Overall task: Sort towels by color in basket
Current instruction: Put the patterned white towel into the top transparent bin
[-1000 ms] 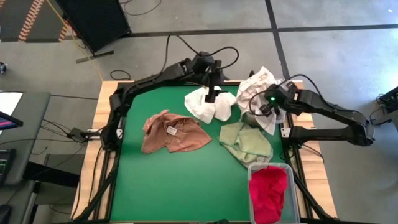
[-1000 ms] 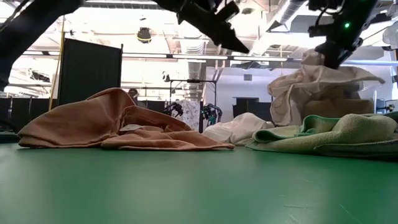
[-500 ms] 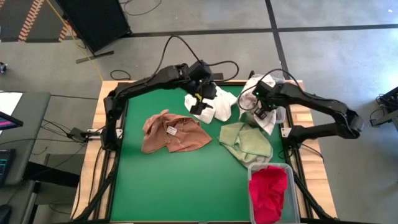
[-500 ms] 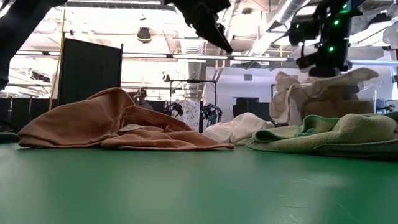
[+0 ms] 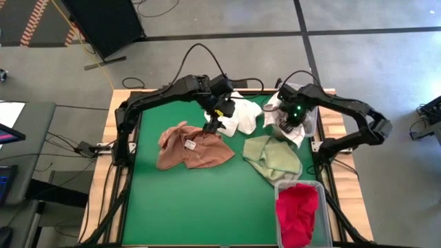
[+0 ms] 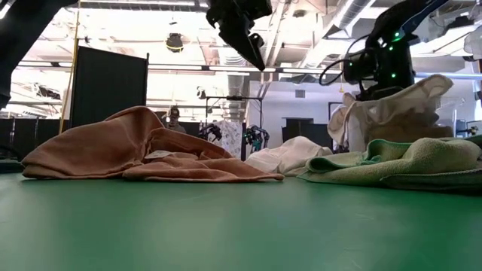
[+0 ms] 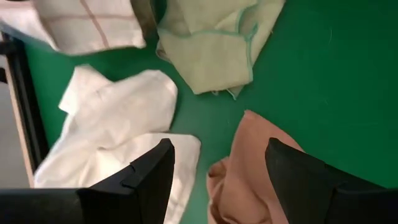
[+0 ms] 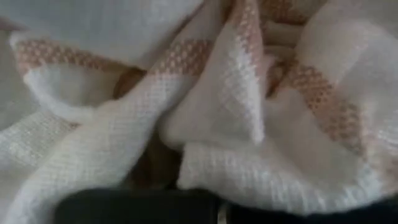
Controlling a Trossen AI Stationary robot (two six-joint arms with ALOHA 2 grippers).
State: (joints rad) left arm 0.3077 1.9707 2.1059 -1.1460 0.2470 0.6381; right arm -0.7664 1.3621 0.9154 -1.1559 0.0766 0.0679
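Observation:
A white towel with red check lies heaped in a clear bin at the table's far right; it also shows in the low view. My right gripper is sunk into the heap and shut on it. My left gripper hangs open and empty above the table, over the gap between a white towel and a tan-brown towel; its fingers stand apart in the left wrist view. A pale green towel lies flat right of centre. A red towel fills a clear bin at the near right. My right gripper comes down from above into the middle of the checked towel's heap. Folds of the cloth lie over the fingers and hide the place of contact. The towel rests slack in the bin, its edges draped up higher than the gripper.
The far-right bin's wall stands beside my right gripper. The near-right bin's rim stands close to the green towel. Bare green table stretches along the near and left sides. A person stands in the room beyond.
My right gripper has gone down and a little toward the table's left with the checked towel, which hung lifted below it and now has sunk into the bin. My left gripper has gone from over the white towel toward the near-left, to the tan towel's edge, staying open.

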